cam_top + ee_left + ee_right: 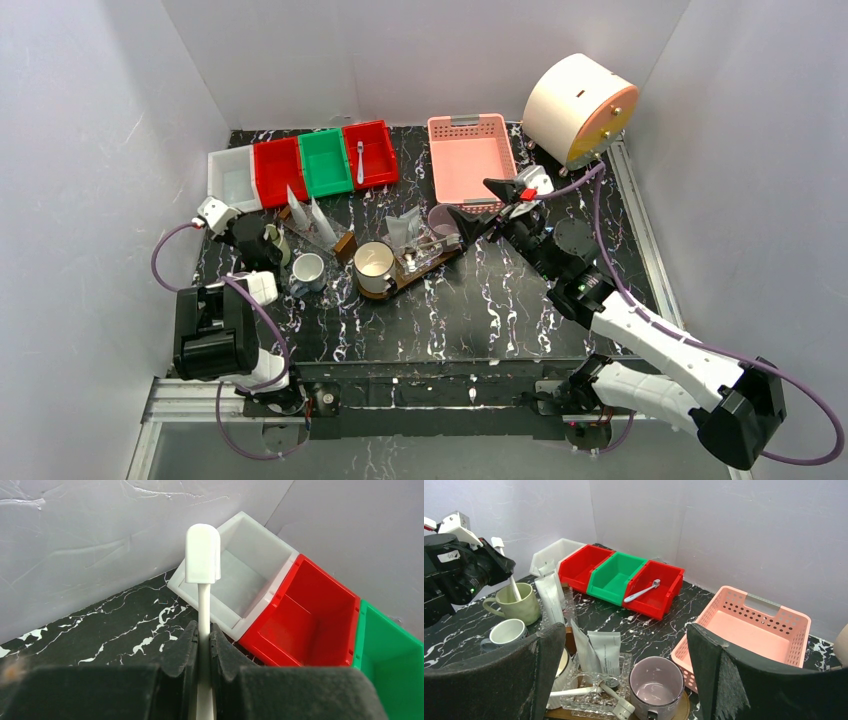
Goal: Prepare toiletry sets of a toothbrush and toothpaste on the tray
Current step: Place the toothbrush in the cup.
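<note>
left wrist view is showing the left gripper (203,635) clenching the thin white stem of a toothbrush (202,555), its capped head pointing up. right wrist view is showing the brush's lower end sitting inside an olive mug (516,605), which is standing on the desk (480,300) well to the left of the tray (440,262), not on it. a white mug (307,271) is sitting between the olive mug and the tray, nearer the olive one. the right gripper (483,205) is hanging released, jaws spread wide, over the right end of the tray, above a lilac mug (656,687) that is standing there beside a clear glass dish (591,690) with another brush lying in it. the main risk seems to be coming from the left side: with the stem pinched and its tip down in the mug, any sideways pull toward the tray is likely levering the olive mug over or shoving it into the white mug. letting go too high is risking the brush tipping out. on the right end of the tray, a careless descent is risking a finger clipping the lilac mug's rim or nudging the glass dish off the board.
</note>
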